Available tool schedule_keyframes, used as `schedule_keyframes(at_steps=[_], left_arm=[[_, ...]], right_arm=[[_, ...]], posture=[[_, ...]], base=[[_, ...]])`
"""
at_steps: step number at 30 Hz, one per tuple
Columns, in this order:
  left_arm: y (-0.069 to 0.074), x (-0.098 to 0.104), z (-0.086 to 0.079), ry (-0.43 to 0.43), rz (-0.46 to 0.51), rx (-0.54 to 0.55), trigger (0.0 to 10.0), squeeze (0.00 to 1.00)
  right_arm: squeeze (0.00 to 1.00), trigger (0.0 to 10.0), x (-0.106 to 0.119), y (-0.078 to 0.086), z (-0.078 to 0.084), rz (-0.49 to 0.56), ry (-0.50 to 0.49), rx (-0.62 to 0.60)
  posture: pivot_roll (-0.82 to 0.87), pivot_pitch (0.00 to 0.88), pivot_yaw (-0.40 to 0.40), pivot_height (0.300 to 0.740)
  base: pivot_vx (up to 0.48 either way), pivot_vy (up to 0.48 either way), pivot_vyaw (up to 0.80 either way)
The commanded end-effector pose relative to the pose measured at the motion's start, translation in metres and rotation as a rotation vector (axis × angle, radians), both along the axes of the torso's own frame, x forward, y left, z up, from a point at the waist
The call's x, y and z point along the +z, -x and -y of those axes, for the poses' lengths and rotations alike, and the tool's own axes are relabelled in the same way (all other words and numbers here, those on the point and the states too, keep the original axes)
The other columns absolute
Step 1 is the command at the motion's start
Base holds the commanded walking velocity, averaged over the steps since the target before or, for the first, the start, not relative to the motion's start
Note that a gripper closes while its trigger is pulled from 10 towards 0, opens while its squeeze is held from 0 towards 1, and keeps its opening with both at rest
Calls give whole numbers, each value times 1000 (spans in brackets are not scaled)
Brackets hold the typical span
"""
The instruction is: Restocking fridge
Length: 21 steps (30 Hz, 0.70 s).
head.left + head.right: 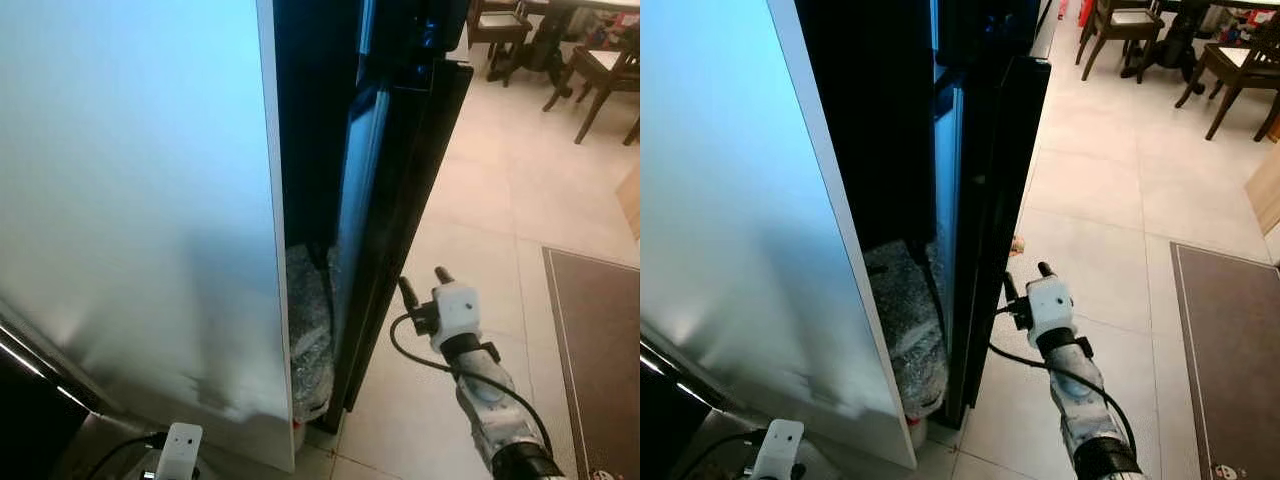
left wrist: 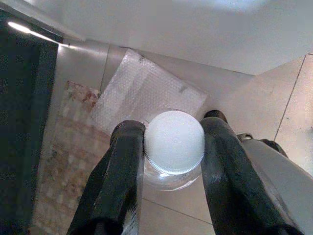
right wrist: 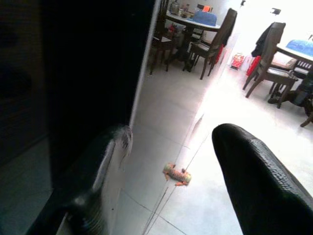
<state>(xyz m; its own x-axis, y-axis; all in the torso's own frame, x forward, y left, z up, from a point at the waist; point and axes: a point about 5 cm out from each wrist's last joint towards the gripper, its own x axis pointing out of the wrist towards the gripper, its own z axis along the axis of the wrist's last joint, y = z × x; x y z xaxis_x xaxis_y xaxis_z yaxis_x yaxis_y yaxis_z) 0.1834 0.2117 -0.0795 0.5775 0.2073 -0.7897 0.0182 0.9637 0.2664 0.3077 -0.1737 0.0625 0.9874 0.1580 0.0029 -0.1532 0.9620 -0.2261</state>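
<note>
Beside the fridge door (image 1: 985, 200), just right of its near edge, my right gripper (image 1: 1024, 283) hangs with fingers spread and empty; the door stands ajar, its long edge upright, so I judge this arm nearer for pulling. Low on the left, my left gripper (image 2: 168, 161) is clamped around a white-capped bottle (image 2: 174, 142). No readable labels or writing anywhere.

Pale tiled floor (image 1: 1110, 200); dark rug (image 1: 1230, 350) at right; wooden dining chairs (image 1: 1230, 75) beyond.
</note>
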Motion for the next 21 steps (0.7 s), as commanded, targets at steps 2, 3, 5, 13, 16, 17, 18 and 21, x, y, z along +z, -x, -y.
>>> schedule_keyframes(at_steps=[2, 3, 5, 13, 16, 17, 18, 21], left_arm=[[3, -1, -3, -9, -8, 10, 10000, 0], [5, -2, -5, -10, -14, 12, 10000, 0], [6, -2, -5, -10, -17, 14, 10000, 0], [11, -4, -10, -15, -33, 22, 10000, 0], [13, -4, -10, -14, -39, 24, 10000, 0], [13, -5, -10, -14, -40, 24, 10000, 0], [14, -5, -10, -13, -41, 25, 10000, 0], [15, -5, -10, -12, -45, 25, 10000, 0]], right_arm=[[0, 10000, 2, -3, 2, 0, -13, -16], [0, 10000, 2, -5, -1, 1, -12, -7], [0, 10000, 3, -6, -2, 1, -11, -2], [0, 10000, 6, -13, -5, -1, -12, 14], [0, 10000, 7, -15, -4, -4, -8, 16], [0, 10000, 8, -16, -4, -5, -7, 16], [0, 10000, 8, -17, -4, -7, -6, 14], [0, 10000, 9, -19, -1, -8, 1, 2]], posture=[[-138, 25, -20, 740], [-135, 25, -22, 740], [-135, 25, -22, 740], [-132, 25, -23, 740], [-130, 21, -23, 740], [-130, 21, -23, 740], [-130, 21, -23, 740], [-130, 20, -22, 740]], base=[[0, 0, 0], [0, 0, 0], [0, 0, 0], [0, 0, 0], [0, 0, 0], [0, 0, 0], [0, 0, 0], [0, 0, 0]])
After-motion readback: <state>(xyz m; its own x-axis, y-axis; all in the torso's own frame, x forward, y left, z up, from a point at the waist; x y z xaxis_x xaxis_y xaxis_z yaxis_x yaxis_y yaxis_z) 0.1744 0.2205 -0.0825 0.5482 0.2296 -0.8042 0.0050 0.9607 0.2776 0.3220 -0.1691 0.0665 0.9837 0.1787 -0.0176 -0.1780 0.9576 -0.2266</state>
